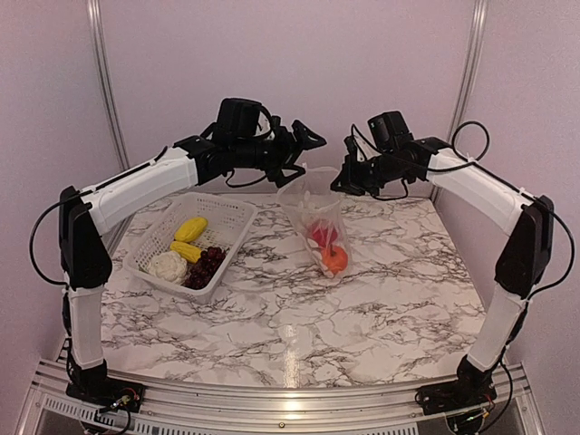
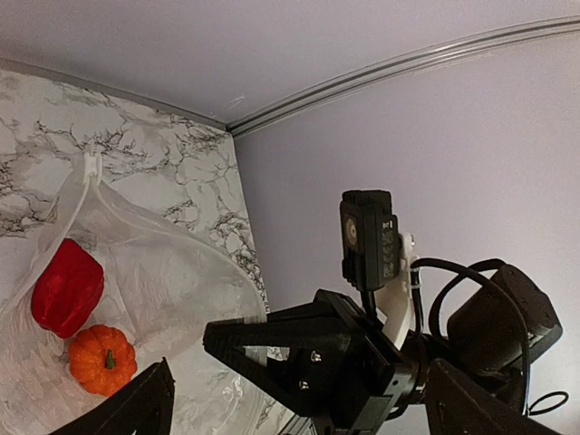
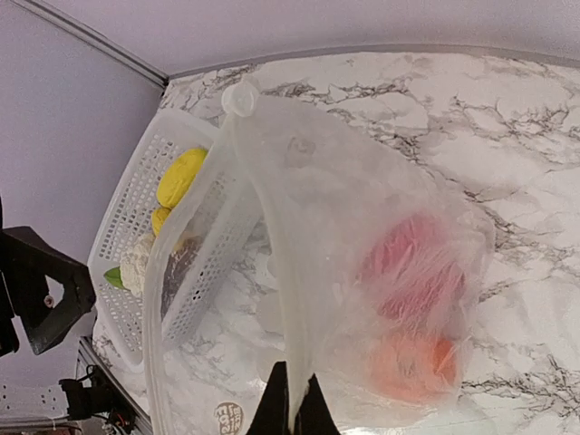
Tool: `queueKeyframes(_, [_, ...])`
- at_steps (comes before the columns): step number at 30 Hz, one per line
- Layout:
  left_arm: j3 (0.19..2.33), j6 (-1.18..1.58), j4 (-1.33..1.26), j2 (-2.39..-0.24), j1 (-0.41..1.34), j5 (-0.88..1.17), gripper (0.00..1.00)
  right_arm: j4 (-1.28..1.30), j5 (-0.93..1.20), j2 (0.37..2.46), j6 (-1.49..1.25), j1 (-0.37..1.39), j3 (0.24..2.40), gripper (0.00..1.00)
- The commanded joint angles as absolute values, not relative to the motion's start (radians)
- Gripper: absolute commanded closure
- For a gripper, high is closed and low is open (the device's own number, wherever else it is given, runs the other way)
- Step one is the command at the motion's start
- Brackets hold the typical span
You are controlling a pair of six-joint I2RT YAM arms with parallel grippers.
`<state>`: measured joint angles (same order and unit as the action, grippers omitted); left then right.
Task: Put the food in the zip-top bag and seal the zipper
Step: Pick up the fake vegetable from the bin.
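My right gripper (image 3: 290,412) pinches the rim of the clear crinkly zip-top bag (image 1: 313,204) on the marble table (image 1: 362,308). My left gripper (image 1: 306,156) gapes wide, empty. Inside, the red pepper (image 1: 323,234) and orange fruit (image 1: 334,260) blur behind plastic.

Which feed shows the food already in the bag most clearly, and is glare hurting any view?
Left wrist view: red pepper and orange fruit look sharp inside the bag. Right wrist view: both hazy smears behind crinkled plastic near the lens. Top view: bright glare streak on the table near the front, away from the bag.

Pepper (image 3: 415,270), orange fruit (image 3: 410,364) inside bag (image 3: 317,172)
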<state>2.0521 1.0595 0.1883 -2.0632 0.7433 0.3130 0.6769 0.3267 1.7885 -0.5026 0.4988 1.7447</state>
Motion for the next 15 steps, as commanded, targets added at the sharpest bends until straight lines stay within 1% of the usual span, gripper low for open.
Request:
queueKeyframes(1, [2.076, 0.882, 0.213, -1.961, 0.743, 0.29, 0.01, 0.716, 0.292, 1.8, -0.45, 0.464, 1.858, 1.0])
queueKeyframes(4, [2.029, 0.709, 0.303, -1.868, 0.744, 0.199, 0.01, 0.728, 0.283, 1.804, -0.438, 0.446, 1.88, 1.0])
queueKeyframes(9, [1.881, 0.473, 0.463, -1.683, 0.741, -0.084, 0.01, 0.733, 0.279, 1.816, -0.431, 0.439, 1.894, 1.0])
queueKeyframes(11, [1.799, 0.419, 0.524, -1.621, 0.737, -0.196, 0.01, 0.732, 0.288, 1.823, -0.431, 0.438, 1.892, 1.0])
queueKeyframes(15, [1.672, 0.345, 0.683, -1.54, 0.733, -0.355, 0.01, 0.73, 0.302, 1.835, -0.43, 0.439, 1.885, 1.0])
